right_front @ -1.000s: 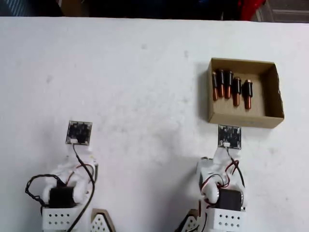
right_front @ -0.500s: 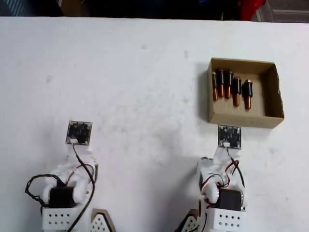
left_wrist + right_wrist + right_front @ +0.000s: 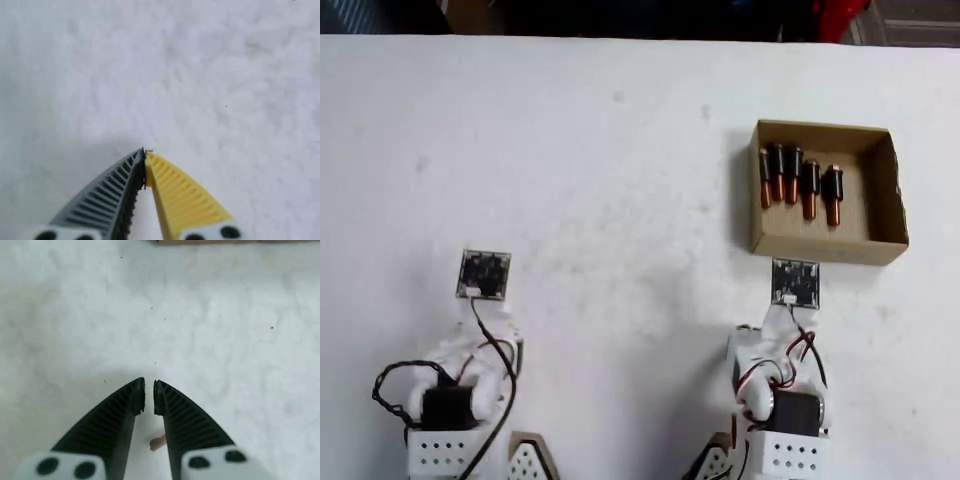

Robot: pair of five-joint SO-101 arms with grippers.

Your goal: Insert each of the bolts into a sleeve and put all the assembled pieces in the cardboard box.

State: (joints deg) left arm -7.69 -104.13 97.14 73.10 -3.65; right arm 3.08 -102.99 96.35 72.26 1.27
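Observation:
The cardboard box (image 3: 820,247) sits at the right of the white table in the high view. Several assembled pieces (image 3: 810,188), dark heads on copper-coloured sleeves, lie side by side inside it. Both arms are folded back at the near edge, the left arm (image 3: 450,400) far from the box and the right arm (image 3: 780,390) just in front of it. My left gripper (image 3: 144,152) hovers over bare table, its grey and yellow fingertips touching. My right gripper (image 3: 148,390) holds nothing, its black fingertips a hair apart. The box's edge (image 3: 230,241) shows just beyond it.
Bare white table (image 3: 600,160) spreads across the middle and left. Its far edge (image 3: 620,38) meets a dark background. A small tan fleck (image 3: 158,442) shows under the right gripper's fingers.

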